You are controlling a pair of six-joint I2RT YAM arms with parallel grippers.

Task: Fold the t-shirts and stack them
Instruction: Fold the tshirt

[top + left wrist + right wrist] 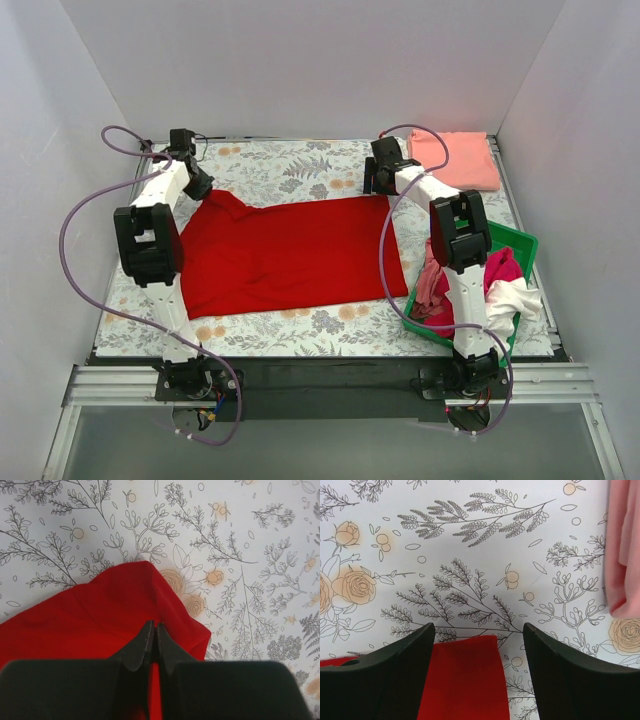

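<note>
Red t-shirt (290, 255) lay spread flat across the middle of the floral table cover (300, 165), its long side running left to right. It reached from near the left arm to just short of the green bin (520, 245).

Left gripper (152, 628) sat at the far-left corner of the red t-shirt. In the left wrist view its 2 fingers (142, 645) were pressed together, tips meeting on the red cloth, which rose in a soft ridge around them. Read as clamped on a fold of the shirt. The corner of the shirt ended a little beyond the tips, with printed cover past it.

Right gripper (478, 630) sat at the far-right corner of the same shirt. Its 2 fingers (410, 650) stood wide apart, and 1 red corner lay flat on the cover between them, not held. Whether the tips touched the cover could not be told.

Salmon-pink t-shirt (458, 160) lay folded in the far-right corner of the table, apart from the red one. Its edge showed at the right of the right wrist view.

Green bin stood at the near right, beside the right arm, holding 3 crumpled shirts: magenta t-shirt (503, 268), dusty pink t-shirt (432, 285) draped over the left rim, and white t-shirt (512, 298) at the near side.
</note>
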